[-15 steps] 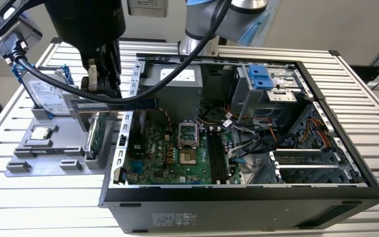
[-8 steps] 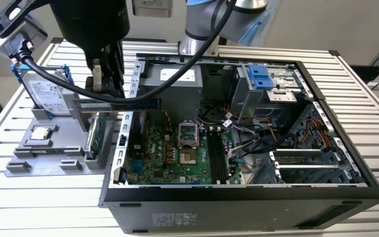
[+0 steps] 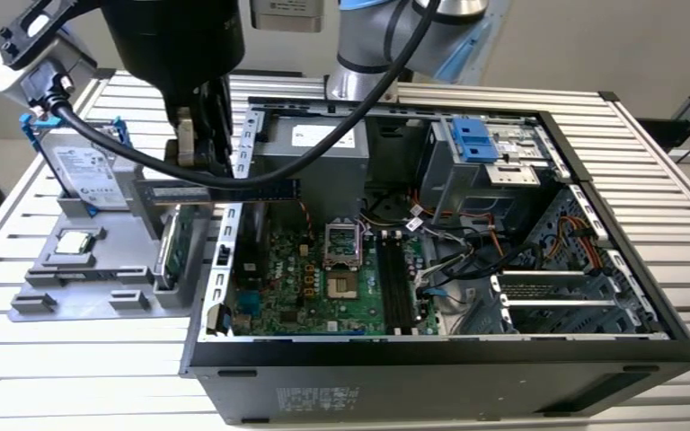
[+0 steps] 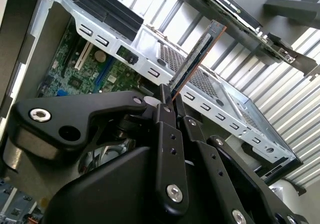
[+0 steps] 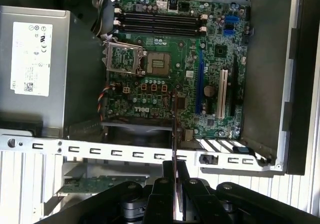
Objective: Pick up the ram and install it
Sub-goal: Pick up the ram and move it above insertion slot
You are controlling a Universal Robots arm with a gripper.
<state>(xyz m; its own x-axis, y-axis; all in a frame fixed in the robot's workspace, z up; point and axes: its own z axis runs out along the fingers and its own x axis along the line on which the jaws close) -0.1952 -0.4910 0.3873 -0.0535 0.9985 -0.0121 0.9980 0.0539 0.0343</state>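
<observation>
Memory slots (image 3: 395,283) open from above; loose cables (image 3: 453,238) crowd them (drive-bay side); case side rail (image 5: 100,149) crosses under ram (image 4: 197,54).

The exterior view looked down at an angle from high up. It stood far enough back to take in the whole open computer case (image 3: 441,359) on the slatted table (image 3: 668,162), with the grey parts tray (image 3: 33,305) at the frame's left and the arm (image 3: 177,45) crowding its upper left. The first wrist view faced almost straight down past the gripper (image 5: 173,161) onto the motherboard (image 5: 165,74) from well above. The second wrist view sat close behind the gripper, looking obliquely along the clamped ram (image 4: 197,54). Both wrist views shared the case's slotted metal rail (image 5: 100,149), and all three shared the motherboard.
</observation>
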